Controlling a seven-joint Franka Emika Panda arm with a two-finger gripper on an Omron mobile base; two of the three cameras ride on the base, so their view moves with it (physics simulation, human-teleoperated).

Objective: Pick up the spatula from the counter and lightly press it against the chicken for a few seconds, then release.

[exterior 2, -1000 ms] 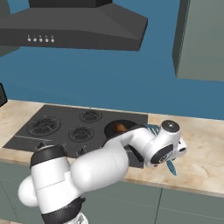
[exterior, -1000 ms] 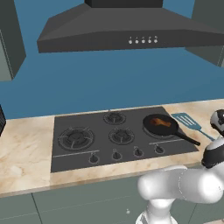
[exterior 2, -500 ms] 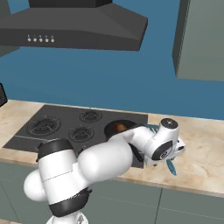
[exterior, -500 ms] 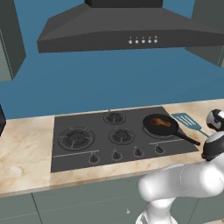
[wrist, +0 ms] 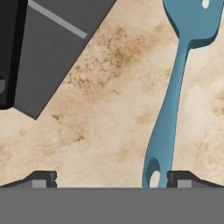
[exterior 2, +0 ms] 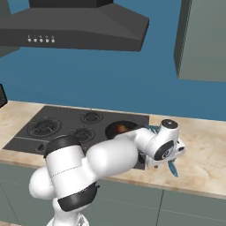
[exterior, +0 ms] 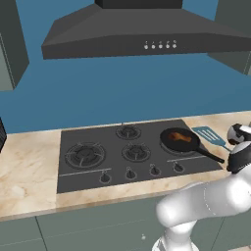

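The blue spatula (wrist: 174, 92) lies flat on the beige counter (wrist: 105, 118), right of the stove. My gripper (wrist: 111, 178) hangs open just above its handle. The handle's end, with its hole, lies just inside the right fingertip (wrist: 183, 178), and the left fingertip (wrist: 43, 178) is far off it. In the left base view the spatula (exterior: 211, 136) lies beside the black pan (exterior: 171, 143) that holds the brown chicken (exterior: 181, 137), with my gripper (exterior: 238, 164) at the right edge. From the right, my gripper (exterior 2: 167, 155) covers most of the spatula (exterior 2: 172, 167).
The black stove top (exterior: 98, 166) has several burners and front knobs; its corner (wrist: 48, 52) shows near the gripper. The pan's handle (exterior: 211, 156) points toward my hand. A dark hood (exterior: 147, 39) hangs overhead. Bare counter (exterior 2: 203, 145) stretches right of the spatula.
The arm's shoulder and elbow have swung a little, while the hand stays almost in place over the spatula handle. The jaws remain open and the spatula has not moved.
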